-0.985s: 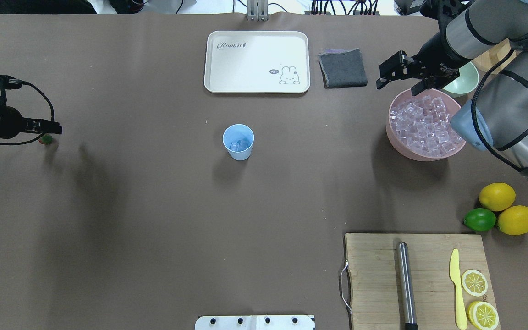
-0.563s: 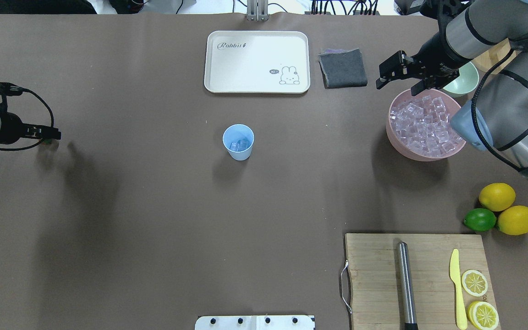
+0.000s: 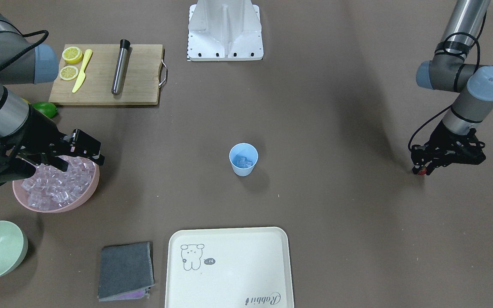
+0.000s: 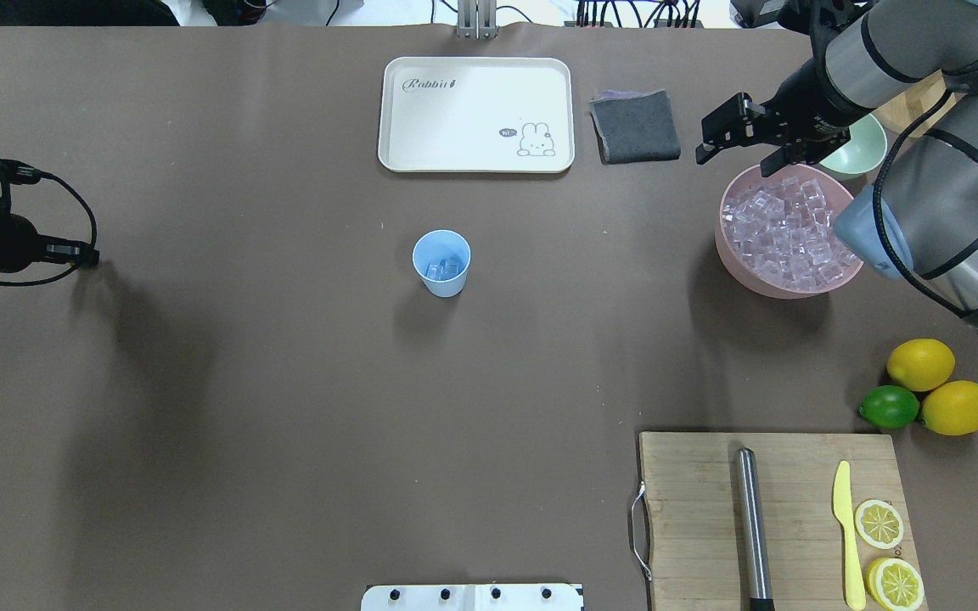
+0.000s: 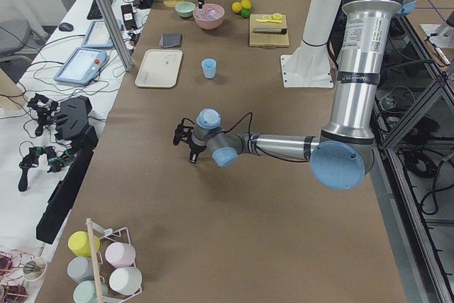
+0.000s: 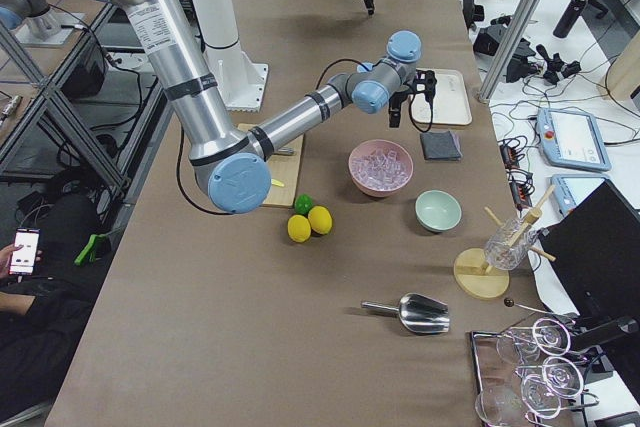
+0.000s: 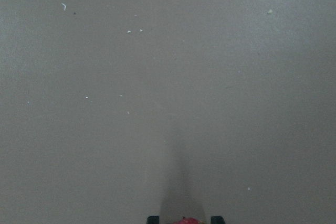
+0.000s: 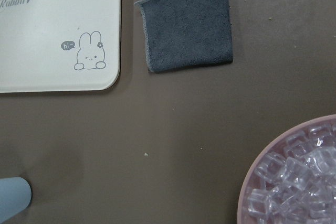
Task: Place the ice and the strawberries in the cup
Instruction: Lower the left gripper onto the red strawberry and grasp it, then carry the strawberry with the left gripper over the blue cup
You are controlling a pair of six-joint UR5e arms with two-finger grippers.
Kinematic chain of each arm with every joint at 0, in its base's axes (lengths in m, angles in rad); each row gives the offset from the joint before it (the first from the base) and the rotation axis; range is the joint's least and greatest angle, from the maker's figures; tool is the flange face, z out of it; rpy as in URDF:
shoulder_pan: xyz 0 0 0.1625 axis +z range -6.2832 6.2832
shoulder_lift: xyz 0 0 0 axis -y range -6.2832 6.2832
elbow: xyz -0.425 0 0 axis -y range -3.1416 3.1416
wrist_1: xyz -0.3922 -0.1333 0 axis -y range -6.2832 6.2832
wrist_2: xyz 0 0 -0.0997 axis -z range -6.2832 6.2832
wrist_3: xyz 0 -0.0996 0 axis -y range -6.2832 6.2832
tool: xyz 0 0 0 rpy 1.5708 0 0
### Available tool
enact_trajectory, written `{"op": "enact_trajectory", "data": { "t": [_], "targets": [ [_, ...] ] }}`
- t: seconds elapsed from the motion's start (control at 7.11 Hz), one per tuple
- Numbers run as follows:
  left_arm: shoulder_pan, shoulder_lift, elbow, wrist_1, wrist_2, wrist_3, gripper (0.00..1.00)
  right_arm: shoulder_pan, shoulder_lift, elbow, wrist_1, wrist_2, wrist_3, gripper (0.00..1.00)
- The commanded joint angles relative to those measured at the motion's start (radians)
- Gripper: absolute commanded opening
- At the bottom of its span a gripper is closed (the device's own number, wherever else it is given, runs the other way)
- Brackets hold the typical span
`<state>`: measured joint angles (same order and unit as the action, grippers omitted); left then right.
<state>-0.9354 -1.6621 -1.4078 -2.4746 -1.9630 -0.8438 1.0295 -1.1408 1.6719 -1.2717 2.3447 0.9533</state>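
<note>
The light-blue cup (image 4: 441,263) stands mid-table with a few ice cubes in it; it also shows in the front view (image 3: 243,159). More ice (image 4: 782,227) fills the pink bowl (image 4: 731,255). The red strawberry (image 7: 186,221) lies on the table between the fingertips of my left gripper (image 3: 421,170), whose jaws stand apart on either side of it. In the overhead view the left gripper (image 4: 88,255) hides the berry. My right gripper (image 4: 773,159) hovers open and empty over the bowl's far rim.
A white rabbit tray (image 4: 476,114) and a grey cloth (image 4: 635,126) lie at the far side. A pale green bowl (image 4: 862,148) stands behind the pink one. Two lemons and a lime (image 4: 888,406) sit near a cutting board (image 4: 693,509) with muddler, knife and lemon halves.
My left gripper has shifted slightly left, toward me, and down over the strawberry, which showed beside its tips a second ago and is now covered in the overhead view. The right arm has barely moved.
</note>
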Motion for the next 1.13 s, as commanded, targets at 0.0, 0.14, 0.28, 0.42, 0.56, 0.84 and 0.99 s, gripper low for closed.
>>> {"op": "enact_trajectory", "data": {
  "t": [0.0,0.14,0.28,0.42,0.56,0.84,0.99],
  "targets": [
    [-0.049,-0.004,-0.038,0.031,-0.071,0.009,0.00,0.001,0.001,0.009,-0.002,0.004,0.004,0.99],
    [-0.131,-0.034,-0.087,0.108,-0.092,0.011,0.00,0.000,0.000,0.006,-0.002,0.001,0.004,0.99],
    [-0.176,-0.100,-0.170,0.260,-0.117,0.009,0.00,0.001,-0.002,0.006,-0.002,-0.001,0.004,0.99],
    [-0.178,-0.187,-0.272,0.448,-0.120,-0.007,0.00,0.000,0.000,0.006,-0.002,-0.001,0.004,0.99],
    [-0.168,-0.267,-0.369,0.597,-0.123,-0.085,0.00,0.000,0.000,0.006,-0.002,-0.001,0.004,0.99],
    [-0.043,-0.390,-0.427,0.638,-0.151,-0.387,0.00,0.000,0.000,0.006,-0.002,-0.002,0.002,0.99],
    [0.072,-0.462,-0.418,0.634,-0.043,-0.500,0.00,0.000,-0.002,0.006,-0.002,-0.002,0.004,0.99]
  ]
}}
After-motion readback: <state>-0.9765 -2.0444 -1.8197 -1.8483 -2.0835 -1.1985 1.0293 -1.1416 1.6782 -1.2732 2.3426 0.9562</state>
